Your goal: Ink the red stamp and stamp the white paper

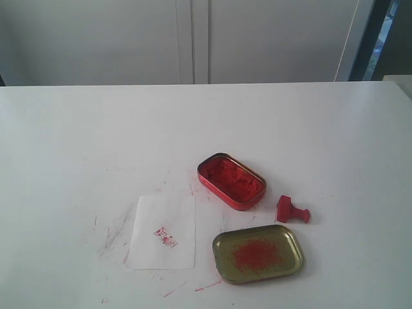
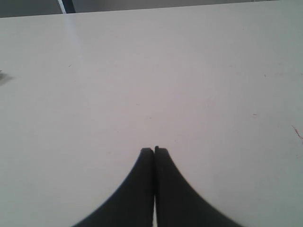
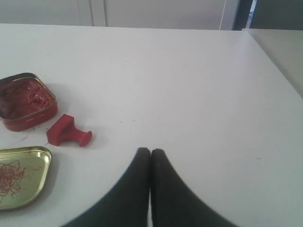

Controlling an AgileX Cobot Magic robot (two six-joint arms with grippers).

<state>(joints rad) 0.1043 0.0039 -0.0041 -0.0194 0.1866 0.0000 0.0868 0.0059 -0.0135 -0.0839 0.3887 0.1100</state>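
The red stamp lies on its side on the white table, right of the red ink tin and just above the gold lid. The white paper lies left of the lid and carries a red print near its middle. Neither gripper shows in the exterior view. My right gripper is shut and empty, with the red stamp, the ink tin and the lid off to one side of it. My left gripper is shut over bare table.
Red ink smears mark the table around the paper. The table's far edge runs in front of white cabinet doors. A second surface adjoins the table at the right.
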